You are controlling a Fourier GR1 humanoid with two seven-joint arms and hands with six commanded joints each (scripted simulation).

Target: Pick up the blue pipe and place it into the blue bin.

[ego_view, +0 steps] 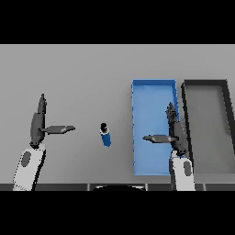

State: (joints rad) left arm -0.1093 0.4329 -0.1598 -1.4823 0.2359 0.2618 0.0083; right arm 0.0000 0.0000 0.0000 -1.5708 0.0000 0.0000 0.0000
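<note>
Blue pipe (105, 134) with a dark top end, alone on the grey bench (82, 73).
It lies just left of the blue bin (151, 87), apart from its wall; a dark bin (206, 84) sits right. Left hand (39, 124) and right hand (176, 133) show straight fingers, thumbs out, holding nothing.

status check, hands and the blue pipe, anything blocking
Left hand open, at the table's left. Right hand open over the blue bin. Blue pipe on the table between them, untouched. Nothing in the way.
</note>
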